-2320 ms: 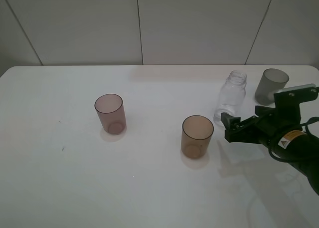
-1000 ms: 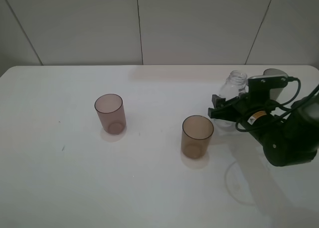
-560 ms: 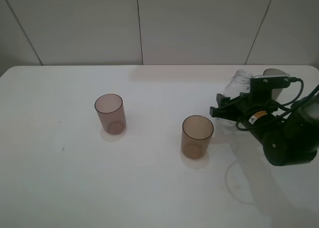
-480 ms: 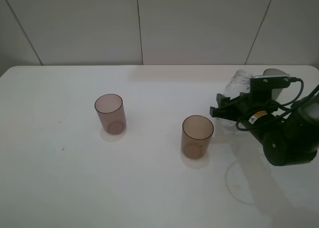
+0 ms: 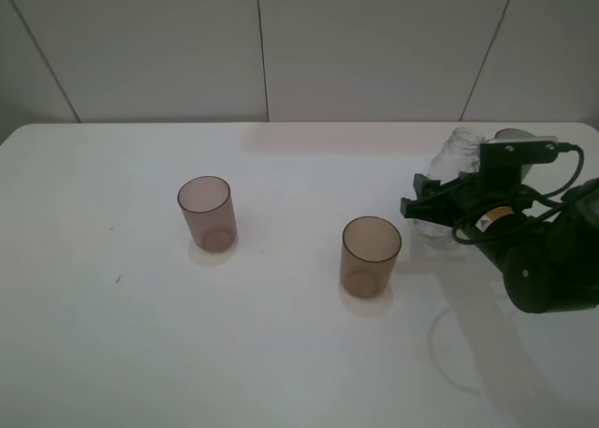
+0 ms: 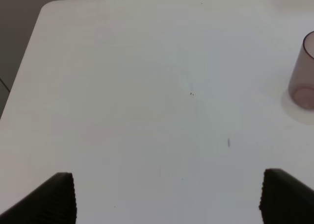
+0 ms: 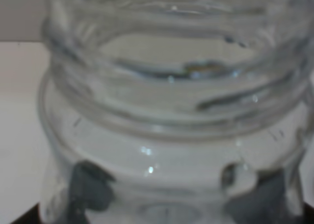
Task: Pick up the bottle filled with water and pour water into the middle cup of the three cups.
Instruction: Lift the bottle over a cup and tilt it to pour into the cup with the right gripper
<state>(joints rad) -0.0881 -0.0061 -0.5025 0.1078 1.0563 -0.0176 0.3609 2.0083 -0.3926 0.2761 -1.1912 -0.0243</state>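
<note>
As our right gripper clamps its jaws on the bottle, the left gripper gaping idle, we reckon lifting it over the middle cup comes next.

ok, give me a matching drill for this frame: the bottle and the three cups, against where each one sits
Things:
1. pinkish-mauve cup
2. amber-brown cup
3. dark grey cup
4. bottle

Places:
A. between the fingers of the right gripper
B. far right at the back, mostly hidden behind the right gripper
C. leftmost in the exterior view, standing alone
D. middle of the three cups, just left of the right gripper

Pairs: 1-C, 2-D, 3-B, 4-A
</note>
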